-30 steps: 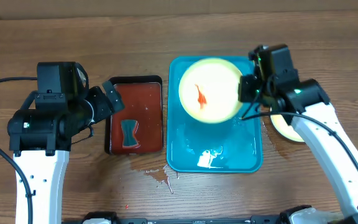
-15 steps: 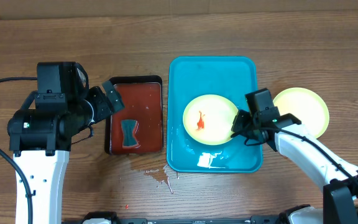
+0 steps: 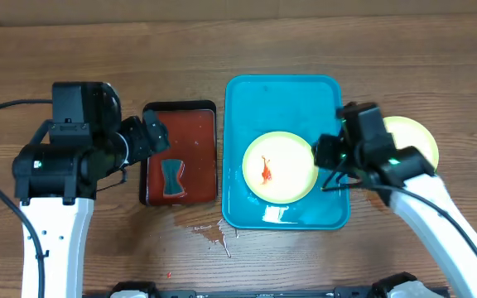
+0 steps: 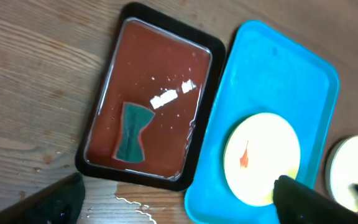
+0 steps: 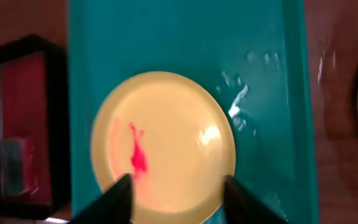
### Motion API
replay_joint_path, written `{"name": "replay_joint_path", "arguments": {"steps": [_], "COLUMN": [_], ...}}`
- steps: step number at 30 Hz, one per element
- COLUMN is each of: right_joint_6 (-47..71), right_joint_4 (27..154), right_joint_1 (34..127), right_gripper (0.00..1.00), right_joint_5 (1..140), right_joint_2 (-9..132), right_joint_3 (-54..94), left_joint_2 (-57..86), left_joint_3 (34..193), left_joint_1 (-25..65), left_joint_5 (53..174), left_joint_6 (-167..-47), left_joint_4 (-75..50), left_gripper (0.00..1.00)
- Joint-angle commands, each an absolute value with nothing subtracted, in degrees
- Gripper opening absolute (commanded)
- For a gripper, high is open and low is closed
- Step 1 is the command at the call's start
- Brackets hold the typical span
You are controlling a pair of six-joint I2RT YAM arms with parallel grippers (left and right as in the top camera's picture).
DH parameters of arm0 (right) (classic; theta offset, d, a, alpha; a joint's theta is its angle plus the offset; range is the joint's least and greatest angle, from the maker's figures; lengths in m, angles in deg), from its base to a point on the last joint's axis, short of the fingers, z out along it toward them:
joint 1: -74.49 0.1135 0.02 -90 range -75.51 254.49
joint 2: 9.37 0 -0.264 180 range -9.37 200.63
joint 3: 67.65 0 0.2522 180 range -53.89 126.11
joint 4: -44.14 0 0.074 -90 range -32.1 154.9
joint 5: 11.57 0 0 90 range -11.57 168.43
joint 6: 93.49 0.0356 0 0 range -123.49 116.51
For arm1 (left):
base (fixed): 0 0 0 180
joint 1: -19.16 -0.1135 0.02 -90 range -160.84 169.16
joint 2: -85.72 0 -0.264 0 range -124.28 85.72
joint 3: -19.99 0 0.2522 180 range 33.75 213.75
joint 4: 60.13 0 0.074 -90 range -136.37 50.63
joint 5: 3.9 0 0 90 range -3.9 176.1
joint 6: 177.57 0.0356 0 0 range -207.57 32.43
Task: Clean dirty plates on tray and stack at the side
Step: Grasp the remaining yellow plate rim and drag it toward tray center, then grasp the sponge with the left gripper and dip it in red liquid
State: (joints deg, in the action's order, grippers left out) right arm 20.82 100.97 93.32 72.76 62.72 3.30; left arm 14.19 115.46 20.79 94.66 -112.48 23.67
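whereas a second ago the right gripper (image 5: 179,190) held the smeared plate (image 3: 280,168) tipped up over the far end of the tray (image 3: 280,99), that plate now lies flat in the tray's near half, red streak up, and the fingers have let go and stand apart just above its right edge. it looks set down for wiping, not yet cleaned; a second plate (image 3: 419,142), no smear showing, sits on the table right of the tray. the left gripper (image 4: 179,186) hangs spread and empty over the black tray (image 3: 180,108) where the sponge (image 3: 172,178) soaks. the smeared plate sits nearer the tray's left rim, so there is more room on its right; the far half is bare, and a spill (image 3: 212,232) wets the table in front
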Motion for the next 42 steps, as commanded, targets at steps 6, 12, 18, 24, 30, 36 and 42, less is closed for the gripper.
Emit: {"name": "replay_joint_path", "arguments": {"steps": [6, 12, 18, 24, 30, 36, 42], "right_joint_6": [14.07, 14.07, 14.09, 14.24, 14.24, 14.24, 14.94], "right_joint_4": [102.98, 106.33, 107.35, 107.38, 107.60, 107.68, 108.64], "right_joint_1": [93.36, 93.34, 93.34, 93.34, 93.34, 93.34, 93.34], "right_gripper": [0.79, 0.64, 0.30, 0.19, 0.16, 0.13, 0.13], "right_joint_5": [71.49, 71.25, 71.25, 71.27, 71.27, 71.51, 74.44], "right_joint_2": [56.19, 57.72, 58.85, 58.85, 58.85, 58.85, 58.85], "right_joint_3": [5.33, 5.33, 5.33, 5.33, 5.33, 5.33, 5.33], "left_joint_2": [5.62, -6.51, -17.13, -23.91, -23.73, -21.61, -21.65], "left_joint_3": [104.58, 99.44, 99.37, 99.37, 100.62, 106.85, 107.99], "left_joint_1": [25.09, 25.07, 25.07, 25.07, 24.90, 24.90, 24.98], "left_joint_5": [84.91, 84.62, 84.14, 84.47, 87.84, 89.26, 89.13], "left_joint_6": [-109.46, -113.48, -113.96, -113.94, -113.90, -111.73, -110.71], "left_joint_4": [19.10, 12.42, 7.89, 2.34, 4.02, 12.53, 17.88], "left_gripper": [0.84, 0.64, 0.54, 0.14, 0.04, 0.50, 0.61]}}
